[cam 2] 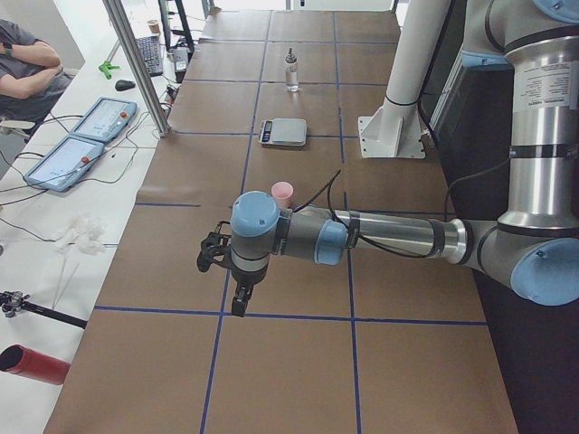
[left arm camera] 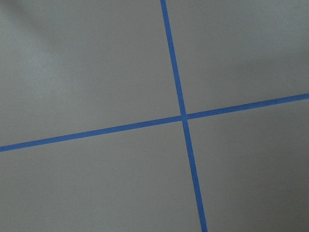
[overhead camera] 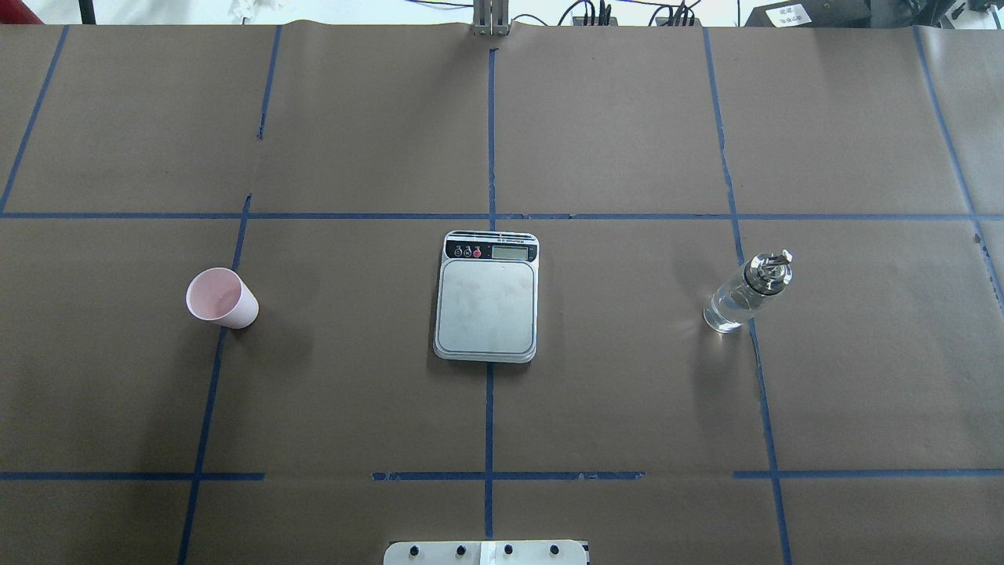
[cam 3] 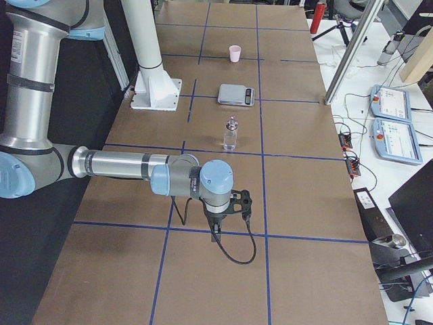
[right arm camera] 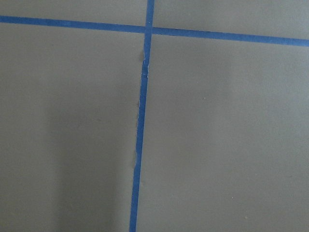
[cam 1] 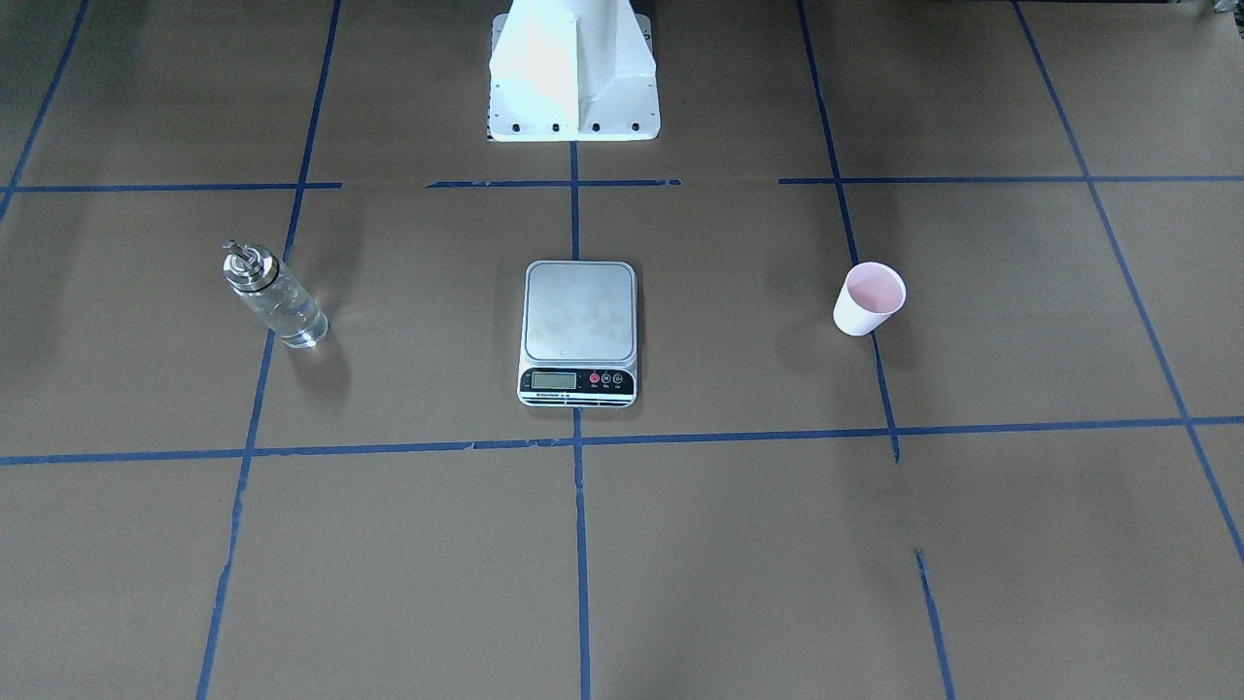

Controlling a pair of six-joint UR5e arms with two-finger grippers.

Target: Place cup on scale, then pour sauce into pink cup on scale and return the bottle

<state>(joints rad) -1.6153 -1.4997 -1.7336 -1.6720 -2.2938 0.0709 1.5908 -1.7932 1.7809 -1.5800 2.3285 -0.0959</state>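
Table (overhead camera: pixel 627 118): brown paper.
Scale (overhead camera: pixel 487 302): centre.
Cup (overhead camera: pixel 222 298): upright, left side.
Bottle (overhead camera: pixel 745 294): upright, right side.
Left gripper (cam 2: pixel 239 301), right gripper (cam 3: pixel 216 233): open.

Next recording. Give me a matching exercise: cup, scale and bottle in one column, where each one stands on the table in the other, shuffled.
Things:
1. cup
2. scale
3. bottle

Places:
A. in the middle, between the other two, with nothing on it
B. on the robot's right side, upright, apart from the other two
C. on the robot's left side, open end up, apart from the other two

Pairs: 1-C, 2-A, 3-B
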